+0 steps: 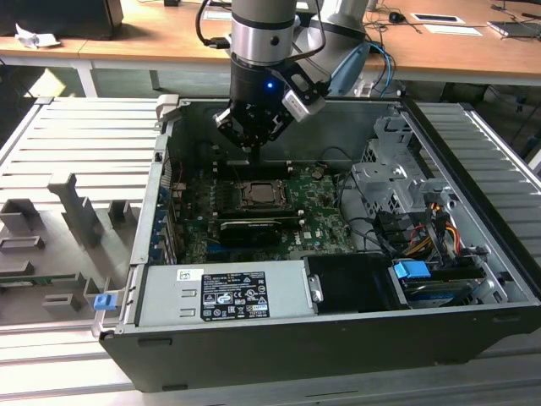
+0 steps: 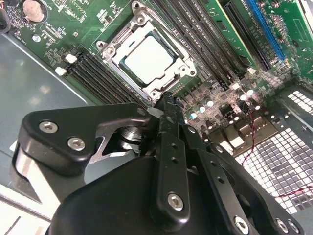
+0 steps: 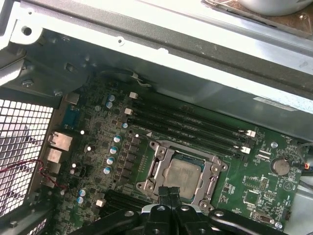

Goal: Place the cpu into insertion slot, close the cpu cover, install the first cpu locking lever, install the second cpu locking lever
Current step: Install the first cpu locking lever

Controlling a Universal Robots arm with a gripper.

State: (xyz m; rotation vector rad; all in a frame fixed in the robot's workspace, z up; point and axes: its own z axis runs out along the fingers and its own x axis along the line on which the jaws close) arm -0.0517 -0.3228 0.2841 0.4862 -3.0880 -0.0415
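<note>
Seated cpu [image 2: 146, 59], cpu cover [image 2: 180, 77] down; gripper [image 2: 166, 99] fingers [image 3: 164, 197] together, empty, at cover's edge; locking-lever step, likely; needs exact tip placement.

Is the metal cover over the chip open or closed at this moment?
Closed: in the second wrist view the cover lies flat around the chip, which shows through its window.

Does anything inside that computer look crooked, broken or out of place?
Nothing stands out. The cpu lies flat and square in the insertion slot. The cpu cover sits level around it. The gripper, fingers together, is beside the cover's edge; whether it touches the cover I cannot tell.
</note>
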